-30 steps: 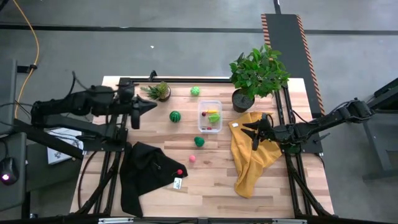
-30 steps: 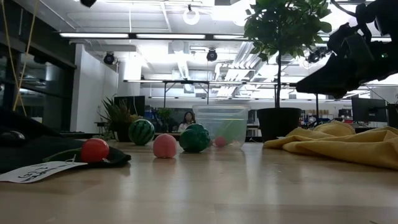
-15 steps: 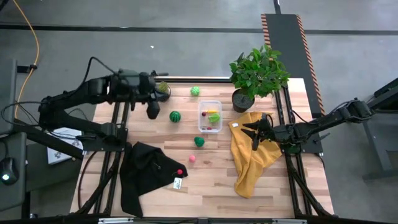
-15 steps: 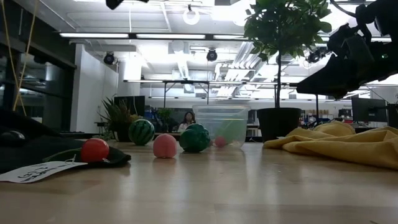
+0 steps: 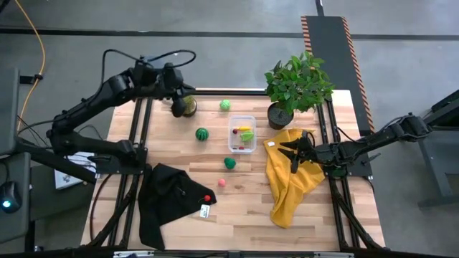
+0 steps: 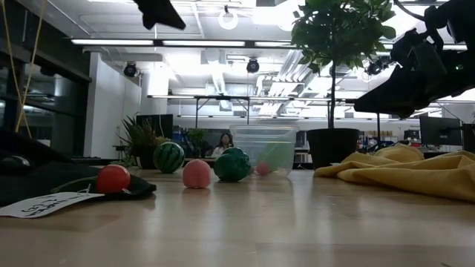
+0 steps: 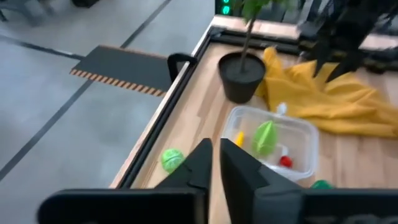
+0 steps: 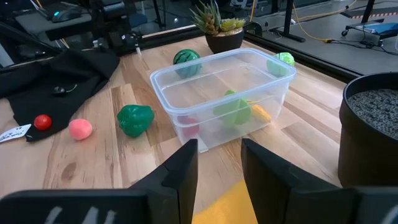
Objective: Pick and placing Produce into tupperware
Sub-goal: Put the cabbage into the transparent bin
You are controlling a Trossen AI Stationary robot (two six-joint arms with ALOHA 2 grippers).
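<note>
The clear tupperware [image 5: 242, 133] stands mid-table and holds a leafy light-green piece [image 7: 264, 137], a yellow piece [image 7: 239, 138] and a small red one [image 7: 285, 162]. On the wood around it lie a striped melon [image 5: 202, 134], a light-green ball [image 5: 225, 105], a dark-green piece [image 5: 229, 163] and a pink ball [image 5: 221, 183]. A red ball [image 5: 208, 198] rests on the black cloth. My left gripper [image 5: 178, 109] hangs shut, high over the small plant at the far left. My right gripper [image 5: 292, 156] hovers open above the yellow cloth, right of the tupperware [image 8: 186, 93].
A large potted plant [image 5: 295, 89] stands at the far right and a small spiky plant [image 5: 186, 104] at the far left. The yellow cloth [image 5: 290, 183] covers the right side, the black cloth [image 5: 168, 197] with a paper tag the near left. A person sits far off in the room [image 6: 223, 141].
My left arm has reached out from the table's left side. Its gripper has moved toward the far edge, ending over the small plant, and has turned about. The right arm and all the produce have kept still.
</note>
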